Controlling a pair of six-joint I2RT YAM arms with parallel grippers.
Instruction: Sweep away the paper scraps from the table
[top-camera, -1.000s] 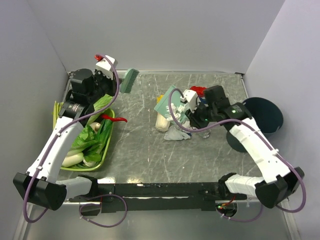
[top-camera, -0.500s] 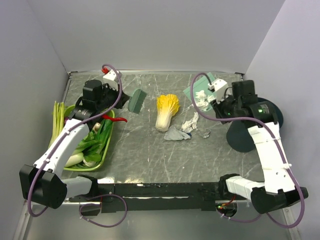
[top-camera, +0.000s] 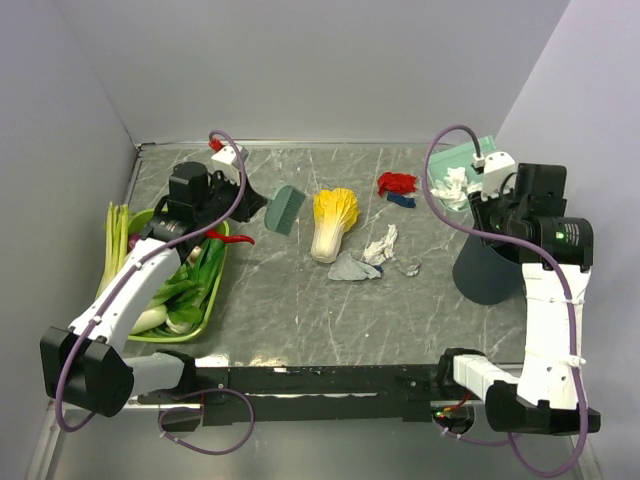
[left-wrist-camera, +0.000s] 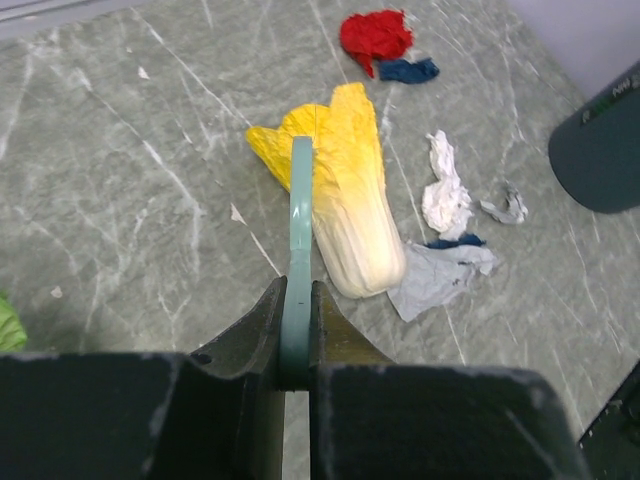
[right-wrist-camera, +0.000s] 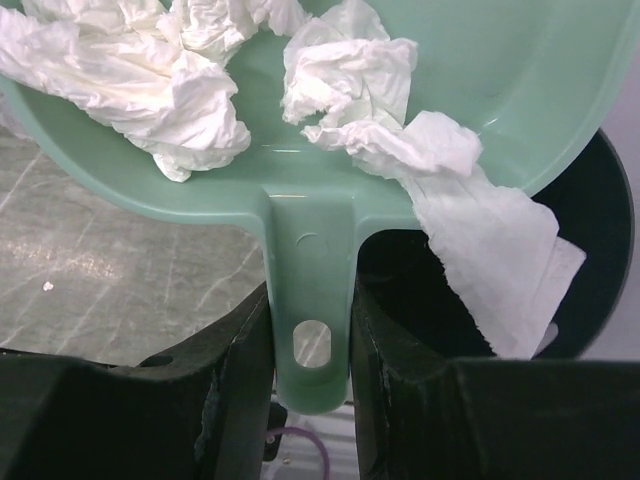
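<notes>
Swinging out from mid-table, the right gripper (right-wrist-camera: 310, 335) now carries the pan (right-wrist-camera: 500, 90) to the right edge, above the dark bin (top-camera: 487, 272). The left arm has brought its brush (top-camera: 285, 208) nearer the cabbage (top-camera: 332, 222).

The step in hand looks like emptying the pan. To do it well, I judge, keep the pan squarely over the bin mouth and tip slowly. One white sheet already hangs over the rim beside the handle, above the opening, and a quick tilt could throw wads back onto the table (top-camera: 300, 300).

The right jaws stand partly spread, pinching the pan's handle from both sides. The left gripper (left-wrist-camera: 296, 330) is pressed nearly together on the brush's thin handle, with the brush reaching just beside the cabbage.

Scraps (right-wrist-camera: 150, 80) fill the pan. More lie on the table: white (top-camera: 380, 243) and grey (top-camera: 352, 267) ones right of the cabbage, red (top-camera: 397, 182) and blue (top-camera: 402, 200) ones nearer the back.
</notes>
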